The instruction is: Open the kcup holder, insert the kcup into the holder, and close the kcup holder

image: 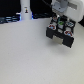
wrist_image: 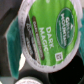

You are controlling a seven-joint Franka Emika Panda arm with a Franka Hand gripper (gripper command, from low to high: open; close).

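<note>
White robot gripper (image: 61,15) above black box-shaped kcup holder (image: 61,34) in exterior view, wrist view filled by green-lidded white kcup (wrist_image: 47,35), pincer's spread or pinch cannot be told

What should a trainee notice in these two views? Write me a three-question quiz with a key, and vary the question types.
1. True or false: the tall white robot arm column with blue lights at its base stands to the exterior view's right of the black box-shaped kcup holder.
2. Multiple choice: in the wrist view, the lid of the small white kcup is A) red, B) green, C) blue.
3. Fill in the blank: in the exterior view, the robot's hand is ____ the holder.

Key: 1 false (it is to the exterior view's left); 2 B; 3 above.
</note>
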